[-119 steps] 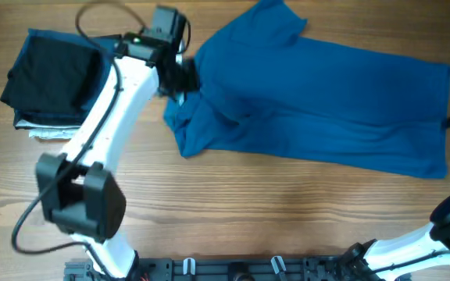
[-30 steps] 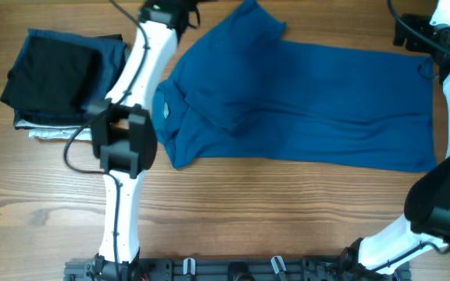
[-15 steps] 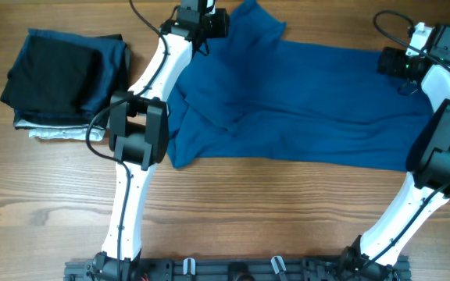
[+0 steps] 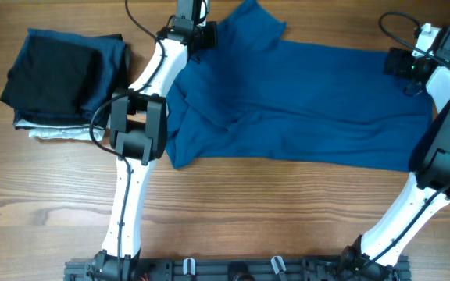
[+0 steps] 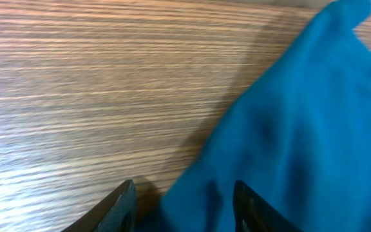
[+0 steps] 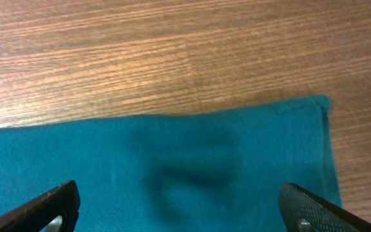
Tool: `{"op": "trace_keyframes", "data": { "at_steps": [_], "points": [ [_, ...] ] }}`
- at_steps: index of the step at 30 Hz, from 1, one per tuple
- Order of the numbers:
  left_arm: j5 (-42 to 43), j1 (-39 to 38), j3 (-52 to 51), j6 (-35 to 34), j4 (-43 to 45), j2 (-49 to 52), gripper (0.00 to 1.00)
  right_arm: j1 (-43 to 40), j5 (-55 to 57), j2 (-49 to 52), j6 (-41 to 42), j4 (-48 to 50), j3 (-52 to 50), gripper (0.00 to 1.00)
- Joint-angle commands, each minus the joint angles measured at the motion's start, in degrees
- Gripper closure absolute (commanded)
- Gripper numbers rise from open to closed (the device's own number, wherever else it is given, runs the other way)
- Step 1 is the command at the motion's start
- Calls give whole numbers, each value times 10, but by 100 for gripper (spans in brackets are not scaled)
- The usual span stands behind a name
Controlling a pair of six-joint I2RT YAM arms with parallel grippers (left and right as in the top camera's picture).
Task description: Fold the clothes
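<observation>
While its two dark fingers stand apart, the left gripper (image 5: 182,207) straddles the edge of the blue shirt (image 5: 301,129). The cloth runs in between the open jaws at the bottom of the wrist view, and I cannot tell whether either finger touches it. Left of that edge lies only the wooden table (image 5: 76,77). From overhead, this gripper sits at the far side of the table, on the far left part of the shirt, just left of the sleeve that pokes toward the far edge.

The right gripper (image 6: 180,209) has its fingers spread wide and clamps nothing. It hangs over the shirt's far right corner, with the corner of the hem showing just ahead of the right finger and wood beyond it.

The shirt itself lies spread across the middle of the table, long side running left to right. It is rumpled, and its left end is bunched and partly turned over itself toward the near side.

A stack of folded clothes (image 4: 61,78), dark on top with a pale layer at the bottom, sits at the far left, apart from the shirt, with the left arm passing between them.
</observation>
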Motion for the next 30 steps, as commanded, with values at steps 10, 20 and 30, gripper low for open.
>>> {"op": "trace_keyframes", "data": {
  "at_steps": [10,20,30],
  "points": [
    [-188,16,2,16,-133,14,58,0,6,0,-10,-18,5,1],
    [14,-1,4,25,-25,-91,61,0,-10,0,9,-20,5,1],
    [-86,-53,4,53,-30,-21,59,-3,6,0,9,-41,5,0]
  ]
}}
